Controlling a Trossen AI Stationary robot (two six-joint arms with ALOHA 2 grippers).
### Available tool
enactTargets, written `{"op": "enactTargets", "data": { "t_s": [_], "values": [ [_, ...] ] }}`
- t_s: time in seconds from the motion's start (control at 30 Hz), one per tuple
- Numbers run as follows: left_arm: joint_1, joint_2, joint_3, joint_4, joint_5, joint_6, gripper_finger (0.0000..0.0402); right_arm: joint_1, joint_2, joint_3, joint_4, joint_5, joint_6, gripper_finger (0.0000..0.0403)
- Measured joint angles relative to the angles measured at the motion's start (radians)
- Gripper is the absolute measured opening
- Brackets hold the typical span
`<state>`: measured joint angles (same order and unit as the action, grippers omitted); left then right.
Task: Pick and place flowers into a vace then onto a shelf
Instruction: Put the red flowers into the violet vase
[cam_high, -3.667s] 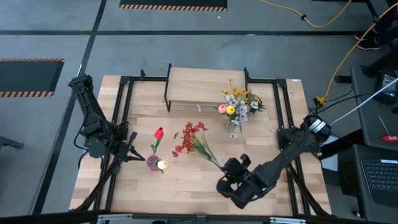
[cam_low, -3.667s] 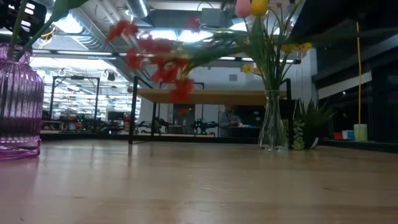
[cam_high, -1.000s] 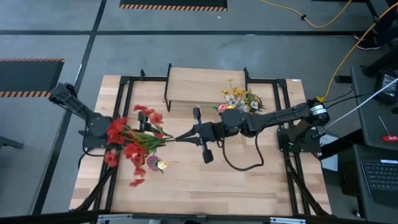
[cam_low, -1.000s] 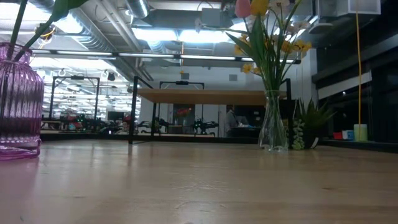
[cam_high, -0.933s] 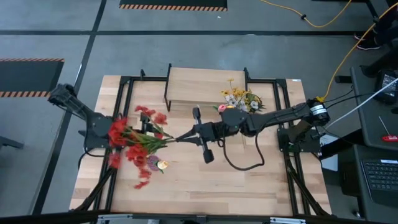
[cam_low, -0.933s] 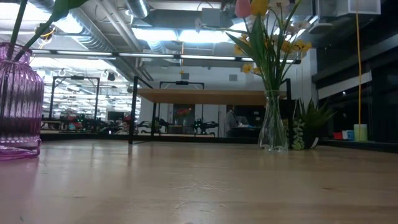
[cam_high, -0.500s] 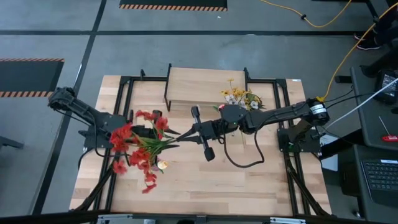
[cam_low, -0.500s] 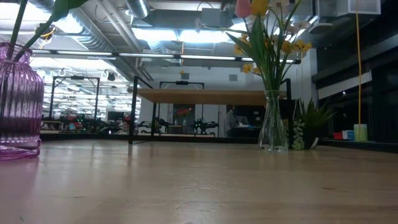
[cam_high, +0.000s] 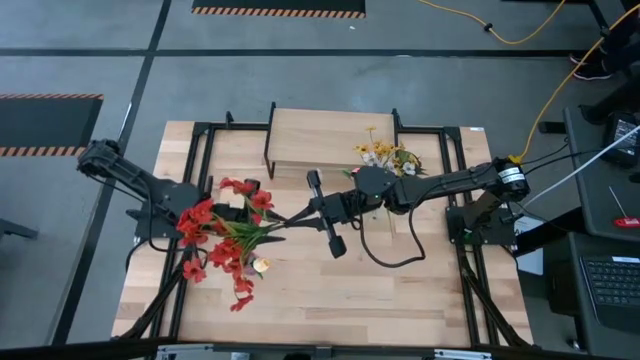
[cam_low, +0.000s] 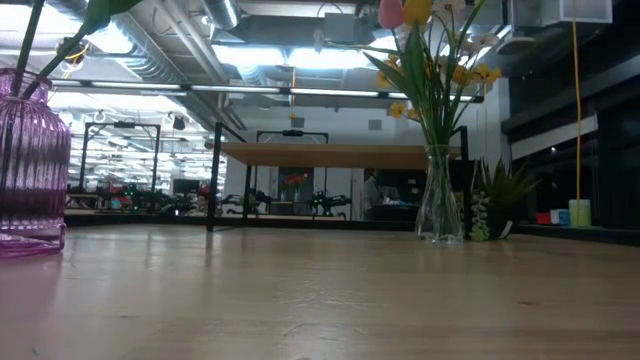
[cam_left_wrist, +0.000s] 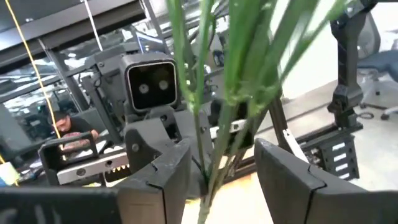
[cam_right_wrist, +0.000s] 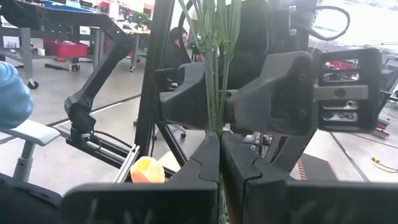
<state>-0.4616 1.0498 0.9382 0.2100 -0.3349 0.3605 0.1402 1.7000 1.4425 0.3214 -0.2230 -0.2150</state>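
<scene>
The red flower spray (cam_high: 225, 245), lifted off the table, now hangs over the left tool (cam_high: 243, 213).

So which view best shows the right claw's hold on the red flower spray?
The right wrist view: the right claw is shut on the red flower spray stalks. The high view shows the blooms, the left wrist view only stalks, and the low view shows nothing of it.

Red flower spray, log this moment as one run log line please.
stage: handover above purple vase | right gripper: shut on red flower spray stems | left gripper: open around stems | shelf: bare
</scene>
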Motion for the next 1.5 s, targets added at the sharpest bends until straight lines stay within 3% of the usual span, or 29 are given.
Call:
{"op": "enactTargets", "data": {
  "t_s": [0.57, 1.17, 1.5],
  "values": [
    [-0.033, -0.029, 0.000, -0.029, 0.028, 0.042, 0.0146, 0.000, 0.000, 0.000, 0.014, -0.043, 0.017, 0.0000],
    [0.041, -0.017, 0.000, 0.026, 0.070, 0.046, 0.0148, 0.000, -0.001, 0.000, 0.008, -0.042, 0.024, 0.0000],
    [0.054, -0.017, 0.000, 0.009, 0.184, 0.046, 0.0148, 0.001, -0.001, 0.000, 0.007, -0.044, 0.029, 0.0000]
  ]
}}
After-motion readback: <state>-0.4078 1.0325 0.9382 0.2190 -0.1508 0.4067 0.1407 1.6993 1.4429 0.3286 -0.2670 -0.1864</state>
